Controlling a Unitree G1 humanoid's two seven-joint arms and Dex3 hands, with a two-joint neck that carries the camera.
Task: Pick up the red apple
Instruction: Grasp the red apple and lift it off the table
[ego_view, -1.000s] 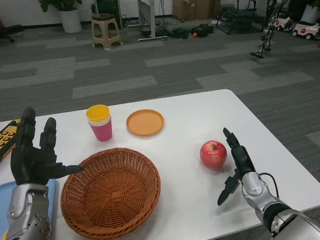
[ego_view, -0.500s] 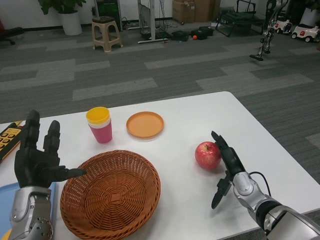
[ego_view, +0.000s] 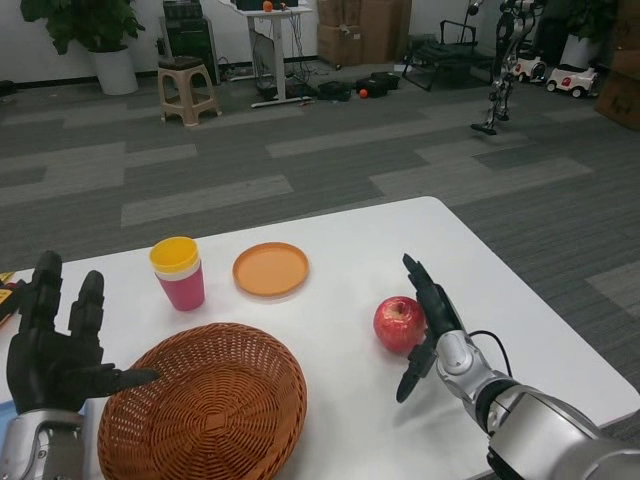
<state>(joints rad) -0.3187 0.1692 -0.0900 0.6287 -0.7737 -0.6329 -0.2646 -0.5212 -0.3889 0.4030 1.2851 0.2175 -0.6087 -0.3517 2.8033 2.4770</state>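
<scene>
The white table carries every item noted below and extends forward of both hands.

The brown wicker basket is the largest item on it. It sits just beside the left hand, on that hand's inner side, and well apart from the right hand. One finger of the left hand reaches over the basket's near-left rim; whether it touches the rim cannot be told.

The orange plate lies flat beyond the basket, forward of and between the two hands, nearer the right hand's side than the cup is.

The pink cup, with a yellow cup nested in its top, stands upright just left of the plate, forward of the left hand and apart from it.

The red apple rests on the table directly against the inner side of the right hand, at palm level. It stands upright, stem hollow up.

Right hand: fingers together and extended, palm turned toward the apple, thumb hanging below. It holds nothing; contact between palm and apple cannot be confirmed.

Left hand: raised at the table's near-left edge, fingers spread apart and upright, holding nothing.
</scene>
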